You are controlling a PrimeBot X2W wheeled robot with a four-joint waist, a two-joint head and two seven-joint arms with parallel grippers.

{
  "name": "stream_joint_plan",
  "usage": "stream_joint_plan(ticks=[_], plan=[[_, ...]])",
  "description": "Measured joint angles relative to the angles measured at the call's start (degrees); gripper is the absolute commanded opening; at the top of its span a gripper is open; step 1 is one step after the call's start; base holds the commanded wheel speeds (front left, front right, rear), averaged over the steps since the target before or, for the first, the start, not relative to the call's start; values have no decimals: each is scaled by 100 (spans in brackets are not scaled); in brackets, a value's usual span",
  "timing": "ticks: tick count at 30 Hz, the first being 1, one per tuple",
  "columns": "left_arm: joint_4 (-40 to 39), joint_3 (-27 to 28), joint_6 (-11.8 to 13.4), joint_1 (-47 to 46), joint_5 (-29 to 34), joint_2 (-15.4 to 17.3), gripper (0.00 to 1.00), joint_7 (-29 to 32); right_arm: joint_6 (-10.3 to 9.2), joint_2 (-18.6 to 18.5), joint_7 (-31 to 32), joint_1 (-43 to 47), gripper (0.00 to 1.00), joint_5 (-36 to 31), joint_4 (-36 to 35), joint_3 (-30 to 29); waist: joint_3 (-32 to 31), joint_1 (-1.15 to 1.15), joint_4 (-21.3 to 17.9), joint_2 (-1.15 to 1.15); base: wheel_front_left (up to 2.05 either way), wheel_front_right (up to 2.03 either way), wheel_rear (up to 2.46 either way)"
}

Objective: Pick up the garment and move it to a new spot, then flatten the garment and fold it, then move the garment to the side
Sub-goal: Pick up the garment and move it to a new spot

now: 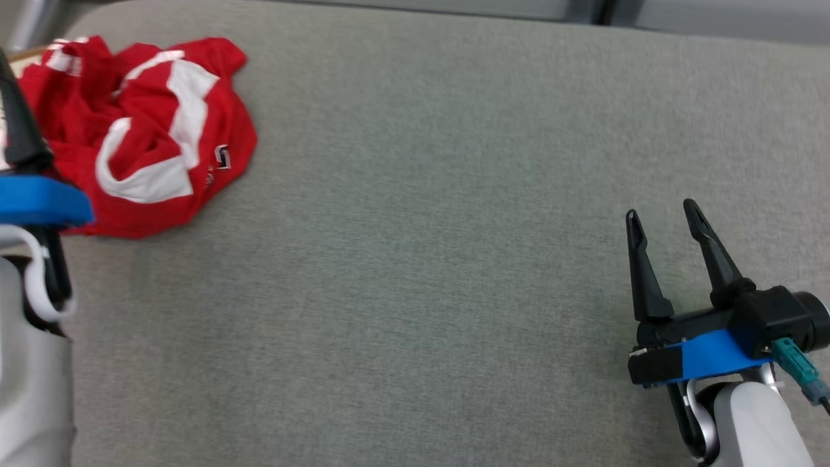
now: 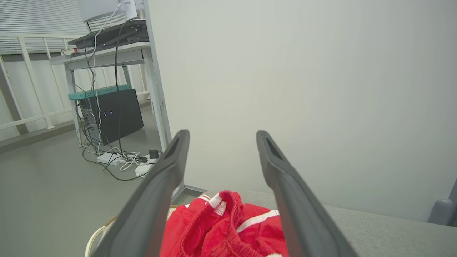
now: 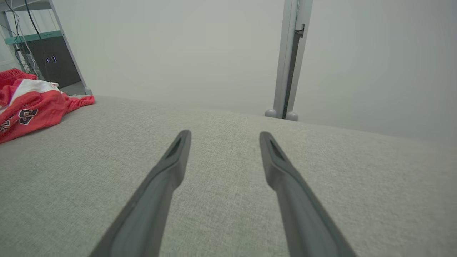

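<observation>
A red garment with white stripes [image 1: 149, 130] lies crumpled at the far left corner of the grey cloth-covered table [image 1: 421, 272]. My left gripper [image 2: 221, 137] hovers above the garment's near edge, open, with the red cloth [image 2: 221, 225] showing below between its fingers and nothing held. One of its dark fingers [image 1: 19, 123] shows at the left edge of the head view. My right gripper [image 1: 661, 217] rests open over bare table at the lower right, far from the garment [image 3: 32, 100].
Behind the table stands a pale partition wall [image 2: 303, 89] with a metal post [image 3: 287, 60]. Off the table's left corner are a desk, a black computer case [image 2: 110, 114] and loose cables on the floor [image 2: 121, 160].
</observation>
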Motion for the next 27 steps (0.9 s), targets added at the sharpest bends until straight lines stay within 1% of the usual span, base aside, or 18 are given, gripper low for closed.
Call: stream_joint_plan(ticks=[3, 6, 8, 12, 15, 18, 21, 24, 27], plan=[[259, 62, -88, -326, -79, 176, 100, 196, 0, 0, 67, -42, 100, -38, -160, -8, 228, 0, -168, 0, 0, 0, 0], [682, 79, -181, -553, -211, 265, 100, 569, 0, 0, 94, -59, 100, -62, -268, 0, 403, 0, -269, 0, 0, 0, 0], [876, 56, -259, -587, -292, 296, 100, 705, 0, 0, 98, -93, 100, -63, -320, -4, 481, 0, -312, 0, 0, 0, 0], [1359, -80, -427, -584, -410, 230, 100, 1205, 0, 0, 99, -130, 100, -64, -349, -30, 526, 0, -318, 0, 0, 0, 0], [1617, -203, -550, -525, -465, 171, 100, 1428, 0, 1, 98, -131, 100, -63, -345, -26, 522, 0, -301, 0, 0, 0, 0], [1845, -365, -673, -410, -519, 43, 100, 1630, 0, 1, 99, -136, 100, -63, -325, -10, 509, -1, -266, 0, 0, 0, 0], [2096, -468, -743, -382, -595, -66, 100, 1866, 0, 1, 115, -150, 100, -63, -311, 33, 484, -1, -251, 0, 0, 0, 0], [2371, -581, -771, -376, -602, -112, 100, 2104, 0, 1, 135, -158, 100, -63, -301, 81, 452, -2, -271, 0, 0, 0, 0], [2582, -616, -799, -412, -627, -109, 100, 2216, 0, 1, 138, -160, 100, -59, -304, 113, 438, -2, -309, 0, 0, 0, 0]])
